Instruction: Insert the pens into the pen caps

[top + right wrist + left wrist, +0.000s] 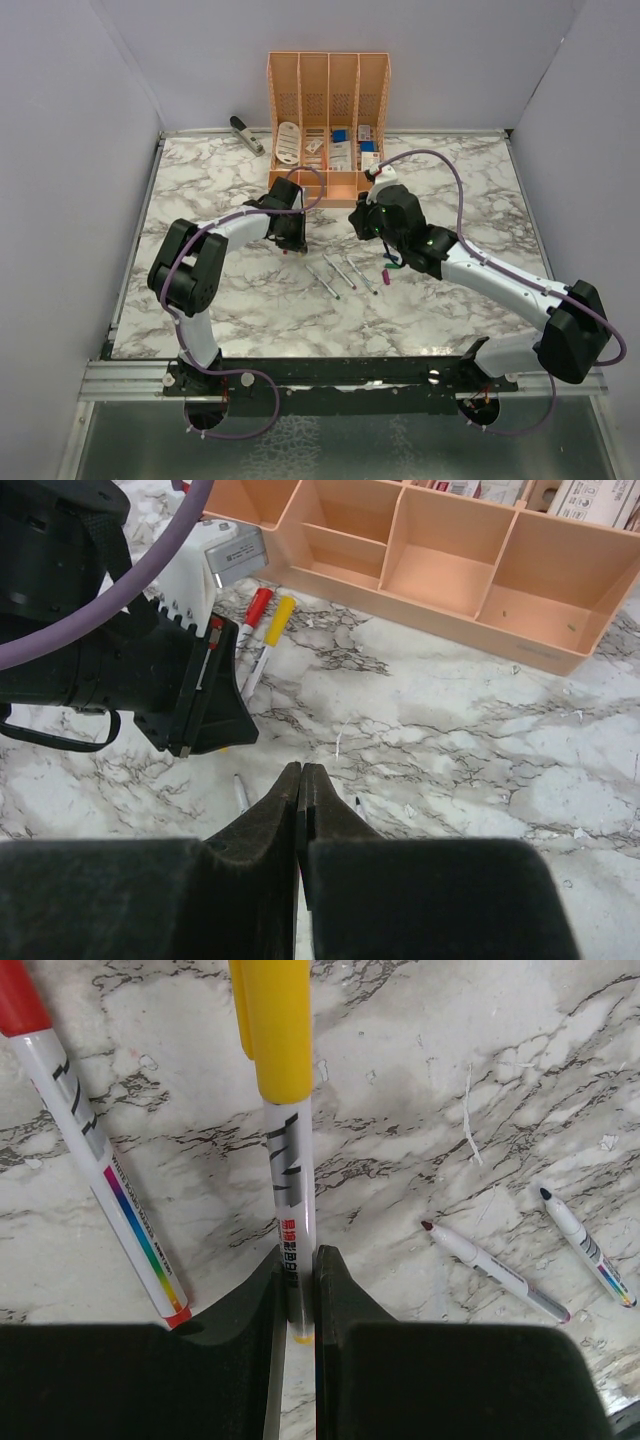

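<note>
Bright even light, soft shadows

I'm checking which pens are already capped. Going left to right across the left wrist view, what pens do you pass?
First the red-capped pen → yellow-capped pen, clamped in the jaws → uncapped red-tipped pen → uncapped dark-tipped pen.

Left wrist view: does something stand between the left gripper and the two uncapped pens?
Nothing visible does. Only bare marble tabletop lies between the left gripper and the two uncapped pens. However, the gripper is shut on the yellow-capped pen, so its jaws are occupied.
</note>
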Controlling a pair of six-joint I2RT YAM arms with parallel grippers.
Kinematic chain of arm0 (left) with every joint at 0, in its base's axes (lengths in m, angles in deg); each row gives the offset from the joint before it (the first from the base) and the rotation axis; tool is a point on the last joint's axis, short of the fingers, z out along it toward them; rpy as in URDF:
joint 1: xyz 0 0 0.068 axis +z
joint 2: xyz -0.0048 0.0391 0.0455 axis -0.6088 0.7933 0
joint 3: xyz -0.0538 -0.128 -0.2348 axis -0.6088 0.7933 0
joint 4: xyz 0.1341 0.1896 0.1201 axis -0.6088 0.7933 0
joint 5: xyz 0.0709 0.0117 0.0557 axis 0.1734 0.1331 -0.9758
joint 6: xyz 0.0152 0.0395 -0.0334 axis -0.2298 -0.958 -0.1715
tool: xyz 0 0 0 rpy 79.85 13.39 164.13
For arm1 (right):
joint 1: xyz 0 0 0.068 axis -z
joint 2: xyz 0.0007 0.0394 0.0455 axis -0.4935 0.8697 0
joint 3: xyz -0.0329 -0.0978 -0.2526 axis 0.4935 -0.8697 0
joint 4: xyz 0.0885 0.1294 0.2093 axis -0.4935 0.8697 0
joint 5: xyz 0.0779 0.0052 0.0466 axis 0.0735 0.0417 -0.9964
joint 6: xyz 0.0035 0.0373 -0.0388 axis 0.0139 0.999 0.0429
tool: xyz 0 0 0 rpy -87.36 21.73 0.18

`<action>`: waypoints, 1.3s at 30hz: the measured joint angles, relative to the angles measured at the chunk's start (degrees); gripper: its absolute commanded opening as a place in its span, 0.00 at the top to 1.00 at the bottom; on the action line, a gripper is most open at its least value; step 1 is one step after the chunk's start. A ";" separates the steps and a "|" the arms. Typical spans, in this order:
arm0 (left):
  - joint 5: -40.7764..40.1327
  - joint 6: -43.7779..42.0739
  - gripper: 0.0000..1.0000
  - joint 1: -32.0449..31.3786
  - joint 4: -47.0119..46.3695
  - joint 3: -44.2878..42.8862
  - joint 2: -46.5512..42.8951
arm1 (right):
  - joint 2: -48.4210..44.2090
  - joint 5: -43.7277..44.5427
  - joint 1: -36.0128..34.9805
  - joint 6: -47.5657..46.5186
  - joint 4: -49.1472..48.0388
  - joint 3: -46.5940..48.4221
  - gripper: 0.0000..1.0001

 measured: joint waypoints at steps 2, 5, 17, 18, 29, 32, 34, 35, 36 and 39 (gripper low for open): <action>0.00 0.15 0.82 0.11 0.02 0.00 0.00 | -0.02 0.11 0.00 0.02 0.09 -0.20 0.99; 0.00 0.22 0.70 0.33 0.02 0.00 0.00 | -0.02 0.15 0.00 0.04 0.20 -0.52 0.99; 0.00 0.59 0.65 0.96 0.07 -0.61 0.02 | -0.02 0.17 0.00 0.37 0.35 -0.83 0.99; 0.00 0.59 0.65 0.96 0.11 -0.74 0.02 | -0.02 0.17 0.00 0.37 0.35 -0.83 0.99; -0.13 0.59 0.65 1.20 1.75 -2.62 -3.30 | 1.20 -2.82 0.00 -2.05 1.07 -1.05 0.99; -0.94 0.59 0.65 1.40 2.16 -2.60 -6.62 | 3.54 -6.10 0.00 -3.34 2.16 -1.36 0.97; -1.42 0.63 0.65 1.68 2.23 -2.49 -8.92 | 4.85 -8.02 0.00 -4.04 2.71 -2.05 0.95; -1.55 0.68 0.65 1.95 2.14 -2.29 -10.03 | 5.44 -8.98 0.00 -4.28 3.04 -2.58 0.93; -1.62 0.79 0.65 2.27 2.10 -1.92 -10.95 | 5.79 -9.64 -0.02 -4.55 3.23 -2.95 0.92; -1.99 1.14 0.65 3.26 1.97 -0.02 -12.87 | 6.95 -11.65 -0.35 -5.38 3.80 -3.65 0.89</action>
